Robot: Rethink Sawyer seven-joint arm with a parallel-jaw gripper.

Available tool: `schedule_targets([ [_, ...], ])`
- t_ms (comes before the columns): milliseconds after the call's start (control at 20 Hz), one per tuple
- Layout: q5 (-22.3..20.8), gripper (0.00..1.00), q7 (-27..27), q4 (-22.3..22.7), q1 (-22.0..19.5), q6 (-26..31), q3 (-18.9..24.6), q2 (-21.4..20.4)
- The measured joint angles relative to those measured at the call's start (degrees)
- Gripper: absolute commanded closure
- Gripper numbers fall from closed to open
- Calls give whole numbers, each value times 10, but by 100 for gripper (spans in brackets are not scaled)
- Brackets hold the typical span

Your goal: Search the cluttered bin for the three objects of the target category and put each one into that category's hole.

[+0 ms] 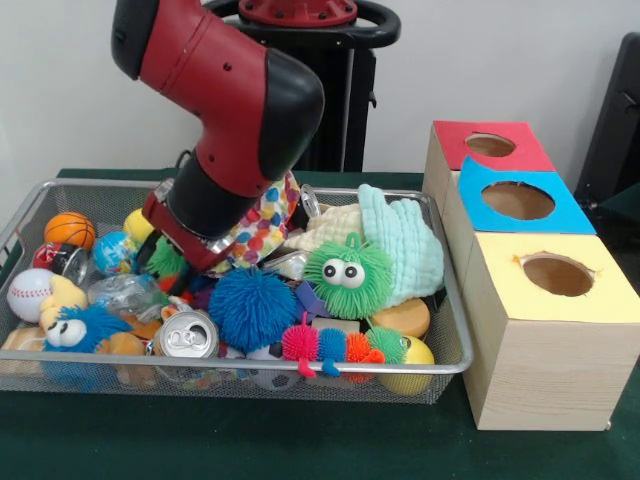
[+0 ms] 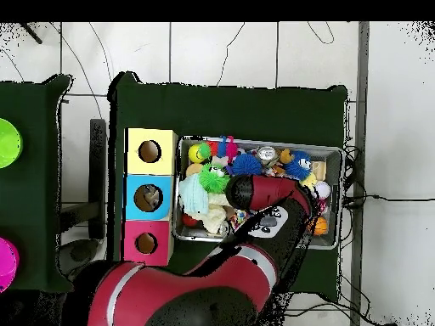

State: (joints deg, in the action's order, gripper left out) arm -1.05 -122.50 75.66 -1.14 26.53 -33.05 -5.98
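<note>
Green table (image 1: 300, 450) holds a toy-filled bin (image 1: 440, 365); pincer (image 1: 180, 275) down inside (open)

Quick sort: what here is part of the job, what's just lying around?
Job: wire mesh bin of mixed toys; wooden box with red, blue and yellow holed tops; robot hand.
Lying about: green disc, magenta disc.

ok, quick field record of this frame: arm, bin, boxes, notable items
arm: reaching down into left part of wire bin
fingers: down among the toys, open
boxes: red-top, blue-top, yellow-top, in a row beside the bin, one round hole each
items: green googly-eyed puffer, blue spiky ball, soda can, baseball, mini basketball
</note>
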Motion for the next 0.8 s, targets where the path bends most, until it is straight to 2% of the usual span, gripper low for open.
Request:
schedule_targets([
  [350, 12, 0, 0, -14, 2, -19, -28, 32],
  [800, 12, 0, 0, -15, 3, -20, -55, 39],
])
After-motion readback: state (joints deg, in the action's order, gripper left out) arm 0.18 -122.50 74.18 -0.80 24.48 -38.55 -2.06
